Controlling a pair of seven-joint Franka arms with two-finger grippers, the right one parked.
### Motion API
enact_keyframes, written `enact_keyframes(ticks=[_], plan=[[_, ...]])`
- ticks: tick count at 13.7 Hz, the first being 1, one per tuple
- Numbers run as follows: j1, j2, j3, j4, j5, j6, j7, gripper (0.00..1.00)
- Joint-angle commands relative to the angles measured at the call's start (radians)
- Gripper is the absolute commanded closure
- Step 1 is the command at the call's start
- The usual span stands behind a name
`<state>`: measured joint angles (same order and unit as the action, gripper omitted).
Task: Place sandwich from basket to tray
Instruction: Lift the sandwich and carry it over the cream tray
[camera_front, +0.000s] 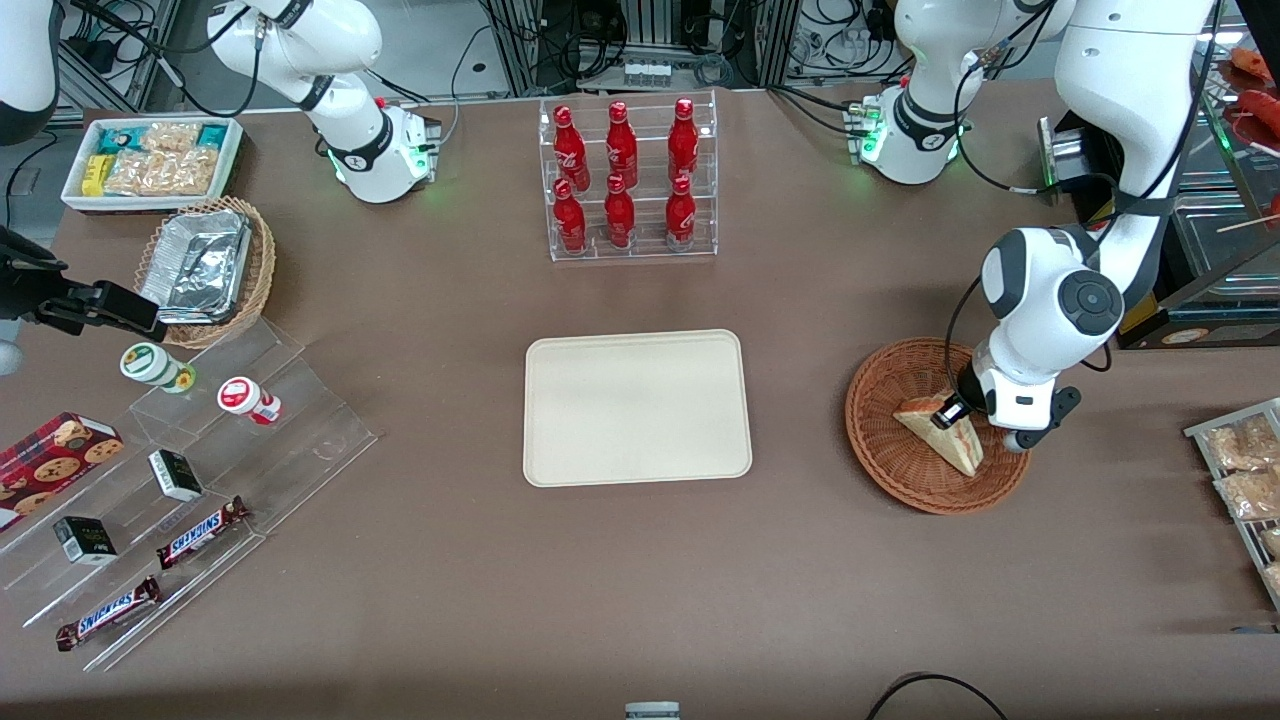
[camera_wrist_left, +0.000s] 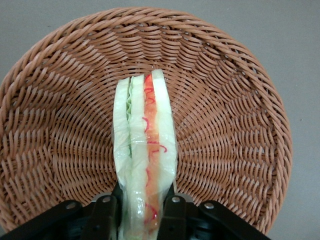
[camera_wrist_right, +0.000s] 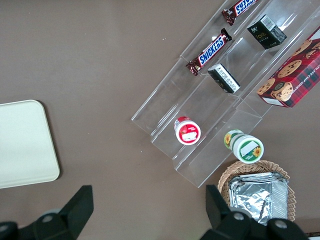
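The claw (camera_front: 950, 411) is down inside the basket (camera_front: 890, 455), its two fingers (camera_wrist_left: 106, 216) closed against both faces of the sandwich (camera_wrist_left: 145, 150). The sandwich stands on edge in the basket. The tray (camera_front: 637, 407) lies mid-desk, well apart.

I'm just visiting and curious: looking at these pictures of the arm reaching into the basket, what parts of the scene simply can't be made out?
- Front view: the gripper is mostly hidden by the arm's own wrist, low over the basket.
- Left wrist view: the sandwich runs past the picture's edge between the fingers, so its end is cut off.
- Front view: the sandwich's filling is too small to identify.
- No view shows the sandwich's underside, so whether it has left the basket floor is unclear.
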<state>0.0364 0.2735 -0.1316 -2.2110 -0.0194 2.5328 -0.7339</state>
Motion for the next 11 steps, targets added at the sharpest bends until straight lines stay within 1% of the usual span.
enact_keyframes(ticks=[1,3,6,8,11], plan=[[-0.007,-0.066,0.001,0.072,0.003,-0.171,0.004,1.00],[-0.009,-0.092,-0.002,0.154,0.003,-0.312,0.005,1.00],[-0.009,-0.106,-0.074,0.275,0.004,-0.449,0.002,1.00],[-0.009,-0.088,-0.165,0.354,0.004,-0.496,0.004,0.99],[-0.010,-0.059,-0.293,0.398,0.036,-0.494,-0.002,1.00]])
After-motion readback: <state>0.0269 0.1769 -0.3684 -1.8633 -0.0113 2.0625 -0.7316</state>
